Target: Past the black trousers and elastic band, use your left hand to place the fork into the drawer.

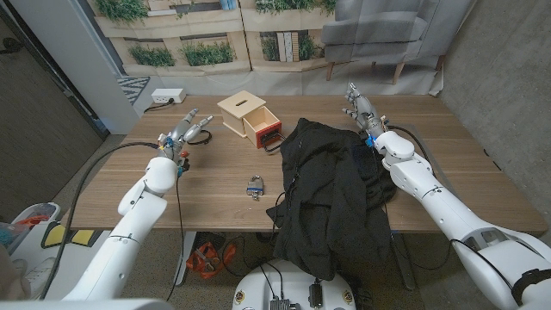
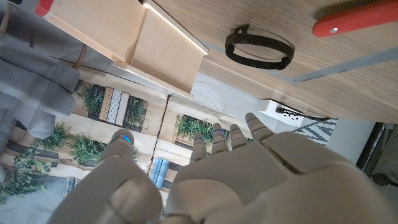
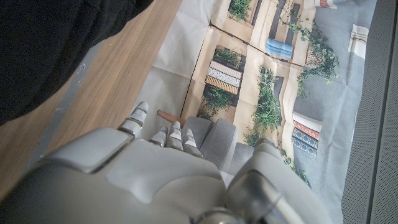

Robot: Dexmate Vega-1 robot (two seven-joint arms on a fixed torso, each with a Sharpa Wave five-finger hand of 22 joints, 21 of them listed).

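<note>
- Your left hand point(image 1: 183, 135) is over the counter's point(image 1: 215, 202) left part, toward its far side. Its fingers point(image 2: 217, 140) are stretched out and spread apart, with nothing in them.
- The left wrist view shows a red handle point(image 2: 357, 18) lying on the counter beyond those fingers, well apart from them. It looks like the fork's handle, though the tines run out of the picture, so you cannot be sure of it from here.
- The elastic band point(image 2: 259, 48), a black loop, lies flat on the wood beside that red handle without touching it.
- The drawer point(image 1: 265, 127) belongs to a small wooden box point(image 1: 241, 108) at the counter's far middle. It is pulled out toward the black trousers, and its front panel is red.
- A small blue and metal object point(image 1: 255, 185) sits alone on the counter in front of the box, nearer to you.
- The black trousers point(image 1: 331, 194) lie in a heap over the counter's middle right, from just beside the drawer to the near edge, where they hang over.
- Your right hand point(image 1: 365, 115) is at the far side of the trousers, close to their top edge. Its fingers point(image 3: 171, 134) reach out straight with the thumb set apart, and it holds nothing.
</note>
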